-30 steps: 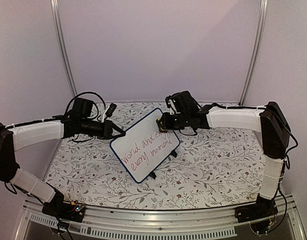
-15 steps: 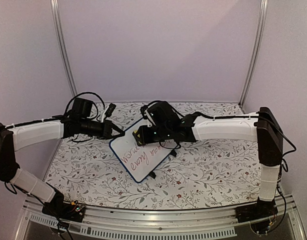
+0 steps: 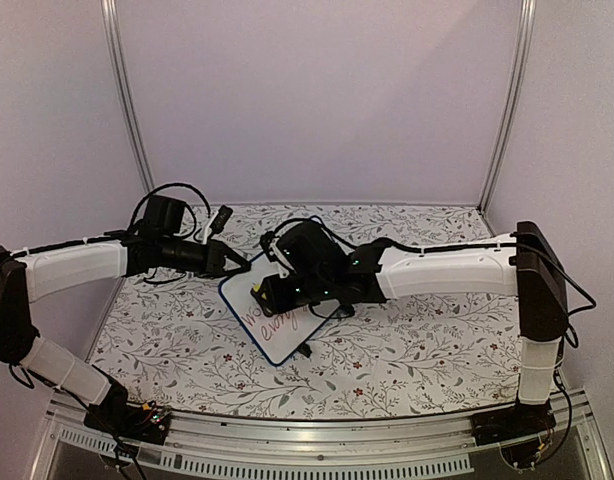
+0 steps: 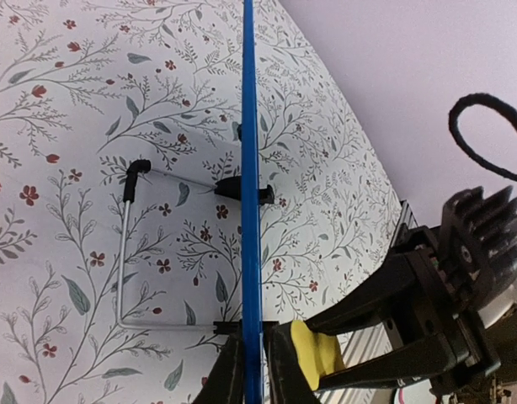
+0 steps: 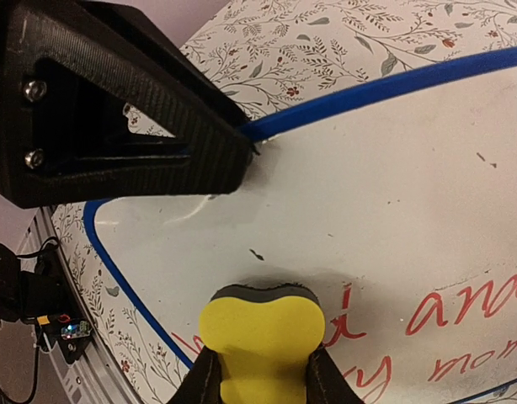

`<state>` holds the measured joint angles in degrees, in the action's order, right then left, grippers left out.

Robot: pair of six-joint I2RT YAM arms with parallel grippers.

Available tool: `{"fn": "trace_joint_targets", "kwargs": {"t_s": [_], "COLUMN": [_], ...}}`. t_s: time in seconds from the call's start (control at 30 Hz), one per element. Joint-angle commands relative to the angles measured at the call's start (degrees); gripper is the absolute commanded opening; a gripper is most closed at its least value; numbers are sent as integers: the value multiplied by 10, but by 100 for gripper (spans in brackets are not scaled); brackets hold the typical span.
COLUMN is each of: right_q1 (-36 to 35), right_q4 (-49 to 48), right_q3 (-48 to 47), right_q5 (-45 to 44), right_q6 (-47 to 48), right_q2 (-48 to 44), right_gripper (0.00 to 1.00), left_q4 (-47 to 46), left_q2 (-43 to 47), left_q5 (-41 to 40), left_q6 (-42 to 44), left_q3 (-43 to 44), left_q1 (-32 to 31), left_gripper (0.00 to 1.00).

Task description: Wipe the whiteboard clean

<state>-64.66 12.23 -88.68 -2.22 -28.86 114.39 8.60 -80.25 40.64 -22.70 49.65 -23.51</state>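
The whiteboard [image 3: 279,325] has a blue frame and stands tilted on the floral table, with red handwriting on its lower part. My left gripper [image 3: 237,268] is shut on its upper left edge; in the left wrist view the board shows edge-on as a blue line [image 4: 249,168] between my fingers. My right gripper [image 3: 267,292] is shut on a yellow eraser [image 5: 260,332] whose dark felt face presses on the board [image 5: 368,219] beside the red words. The eraser also shows in the left wrist view [image 4: 313,353]. My right arm hides the board's upper right part from above.
The board's wire stand and black feet [image 4: 242,189] rest on the table behind it. The floral tablecloth [image 3: 437,320] covers the table. Purple walls with metal rails [image 3: 127,100] close in the back and sides. The left gripper's black body [image 5: 115,101] sits at the board's edge.
My right gripper has swept left and down across the board with the eraser, from the top right corner to the left part. The upper writing still shows. The left arm holds still.
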Motion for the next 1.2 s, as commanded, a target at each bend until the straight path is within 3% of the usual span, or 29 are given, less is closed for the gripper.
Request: {"fn": "trace_joint_targets", "kwargs": {"t_s": [0.0,0.33,0.47,0.7,1.17], "right_q1": [4,46,54,58,52], "right_q4": [12,9,13,12,-41], "right_q3": [12,70,82,91,124], "right_q5": [-47,-83,-94,-105,-33], "right_q6": [28,42,53,78,96], "right_q2": [-44,-106,-129,-147,-151], "right_gripper": [18,19,19,20,20], "left_q4": [-20,-9,21,59,54], "left_q2": [9,50,85,144,153], "left_q5": [13,-19,-54,-45,-51], "left_q6": [6,11,-4,7,8], "left_q3": [-2,-1,-4,-44,-96], "left_q1": [1,13,15,18,20], "left_gripper": [18,66,80,81,61]}}
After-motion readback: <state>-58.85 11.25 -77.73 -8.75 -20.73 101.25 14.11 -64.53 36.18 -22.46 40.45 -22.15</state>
